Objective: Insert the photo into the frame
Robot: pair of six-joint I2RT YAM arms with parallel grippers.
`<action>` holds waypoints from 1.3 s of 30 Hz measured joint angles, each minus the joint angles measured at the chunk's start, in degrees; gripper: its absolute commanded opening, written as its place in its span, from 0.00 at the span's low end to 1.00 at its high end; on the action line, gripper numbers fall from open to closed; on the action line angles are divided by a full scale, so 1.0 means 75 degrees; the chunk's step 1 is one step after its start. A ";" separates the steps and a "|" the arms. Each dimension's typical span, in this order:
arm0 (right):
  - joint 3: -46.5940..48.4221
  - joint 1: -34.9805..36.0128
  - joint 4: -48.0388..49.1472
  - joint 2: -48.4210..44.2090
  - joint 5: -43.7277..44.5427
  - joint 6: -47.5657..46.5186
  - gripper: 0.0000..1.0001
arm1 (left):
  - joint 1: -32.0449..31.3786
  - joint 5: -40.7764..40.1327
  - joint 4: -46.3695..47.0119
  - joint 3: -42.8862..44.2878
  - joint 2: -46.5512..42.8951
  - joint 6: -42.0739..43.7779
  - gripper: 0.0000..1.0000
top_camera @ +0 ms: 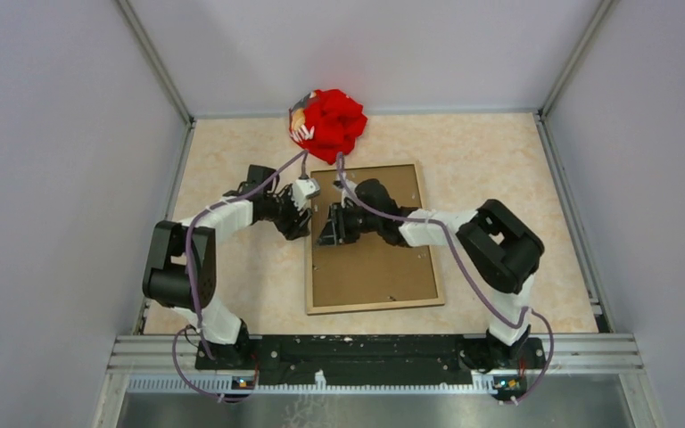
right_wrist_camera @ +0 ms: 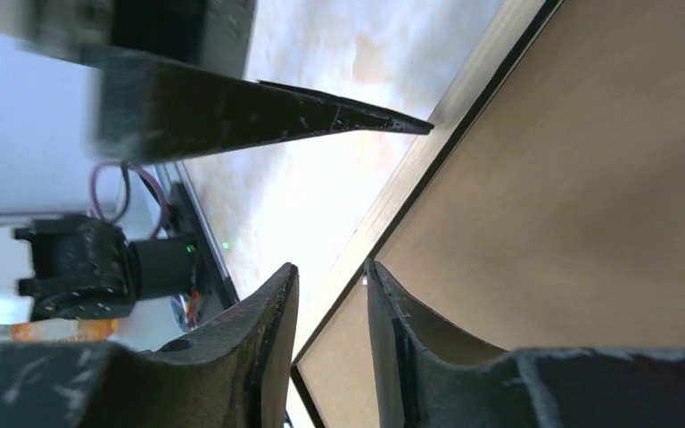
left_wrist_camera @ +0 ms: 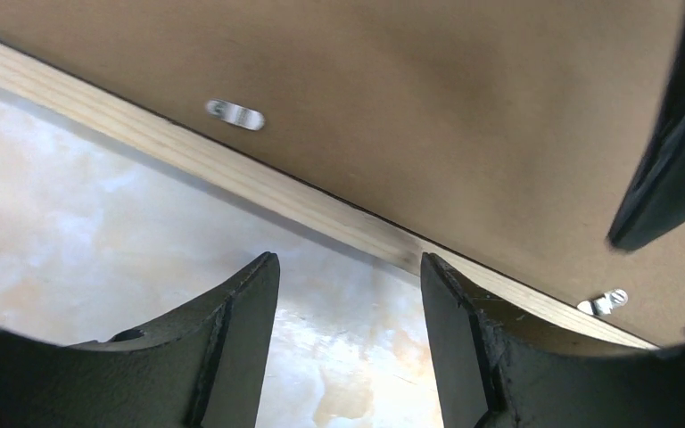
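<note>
**Both my grippers at the left rim of the frame, photo lying back-up inside**

From above, the frame (top_camera: pixel 375 306) lies flat on the table (top_camera: pixel 499 160) with its light wood back up. The photo (top_camera: pixel 375 250) sits inside it, showing only its brown board. My left gripper (top_camera: pixel 301 223) hangs just outside the frame's left rim. My right gripper (top_camera: pixel 325 227) faces it from over that same rim, so the two nearly meet tip to tip. Beyond both grippers, past the frame's far edge, sits a red cloth bundle (top_camera: pixel 325 123).

On my left wrist, the left gripper (left_wrist_camera: pixel 348 267) has its fingers (left_wrist_camera: pixel 241 312) well apart with nothing between them but bare table (left_wrist_camera: pixel 98 205). The wood rim of the frame (left_wrist_camera: pixel 232 169) runs slantwise just ahead of my fingertips. The photo's board (left_wrist_camera: pixel 410 89) lies beyond it, with a small metal tab (left_wrist_camera: pixel 235 115) on the board near the rim. A dark finger of my right gripper (left_wrist_camera: pixel 678 134) comes in from the right.

On my right wrist, the right gripper (right_wrist_camera: pixel 330 276) has its fingers (right_wrist_camera: pixel 268 339) only a little apart. The frame's rim (right_wrist_camera: pixel 385 223) shows through the gap; I see no clamp on it, though I cannot tell whether a finger touches it. The photo's board (right_wrist_camera: pixel 571 223) spreads to the right of my fingers, the table (right_wrist_camera: pixel 321 178) to the left. A finger of my left gripper (right_wrist_camera: pixel 259 107) points in from above.
</note>
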 measured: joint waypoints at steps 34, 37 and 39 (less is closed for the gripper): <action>0.2681 -0.1518 -0.0350 0.2276 0.0274 -0.0003 0.28 | 0.0493 0.0729 0.0373 0.1227 0.1411 -0.1218 0.37; 0.2812 -0.1518 -0.0358 0.2375 0.0230 -0.0003 0.28 | 0.0493 0.0752 0.0376 0.1227 0.1411 -0.1247 0.35; 0.2856 -0.1518 -0.0323 0.2436 0.0184 0.0006 0.27 | 0.0493 0.0758 0.0379 0.1227 0.1411 -0.1259 0.34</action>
